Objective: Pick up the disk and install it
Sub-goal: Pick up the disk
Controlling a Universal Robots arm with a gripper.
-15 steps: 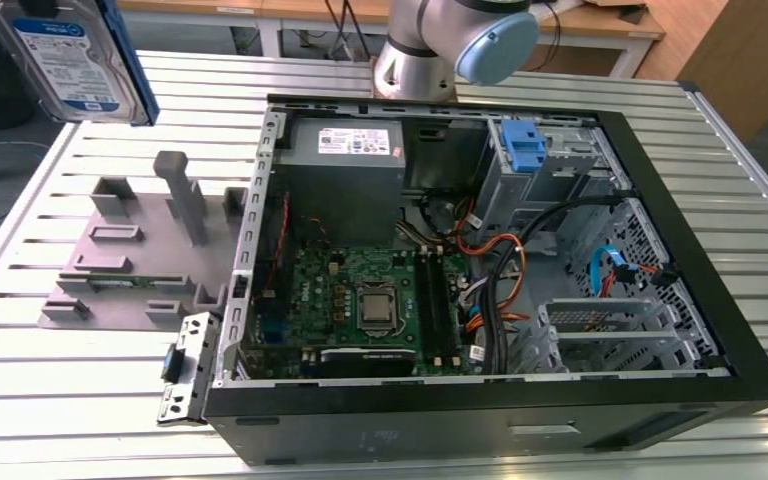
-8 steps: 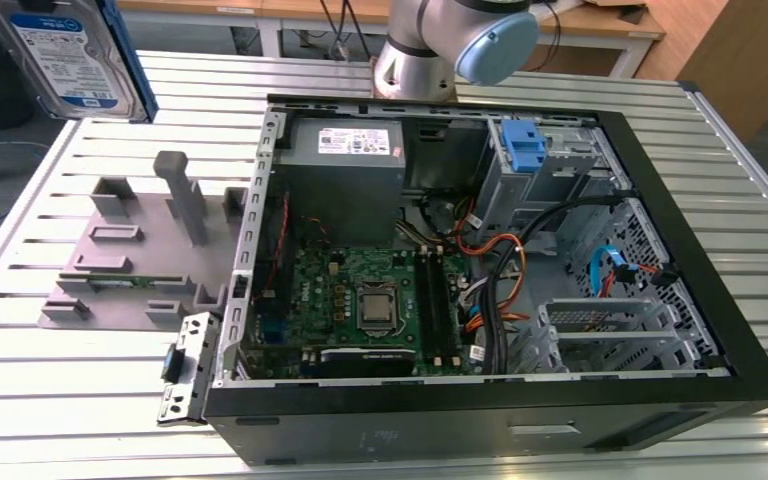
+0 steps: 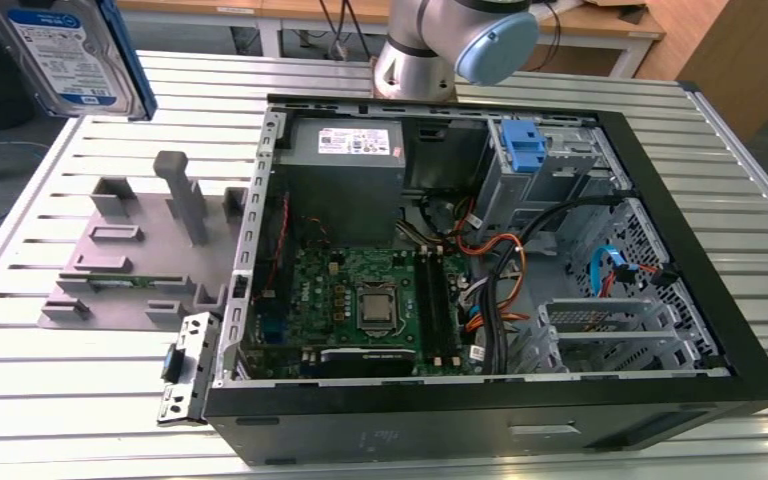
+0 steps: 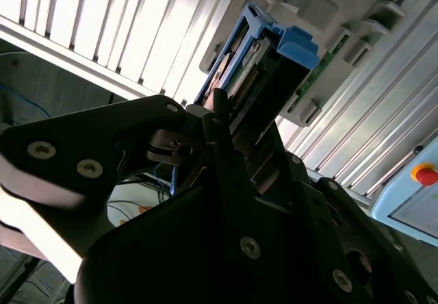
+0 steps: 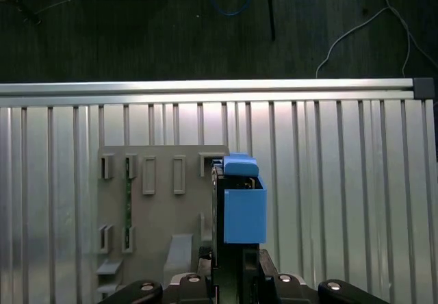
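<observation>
1. Silver rectangular hard disk with blue plastic rails (image 3: 71, 50) hangs above the ribbed aluminium worktop (image 3: 37, 400), at eleven o'clock of the open black computer case (image 3: 491, 425) in the exterior view.
2. Black hand (image 5: 236, 259) grips the disk by one end, closed on it.
3. Carrying it level, clear of the grey plastic holder (image 5: 164, 194), seems wise.

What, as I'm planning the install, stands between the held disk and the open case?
Nothing visible: the gripper holds the disk high above the grey fixture, and the case is open. A blue bracket sits in its drive cage.
</observation>
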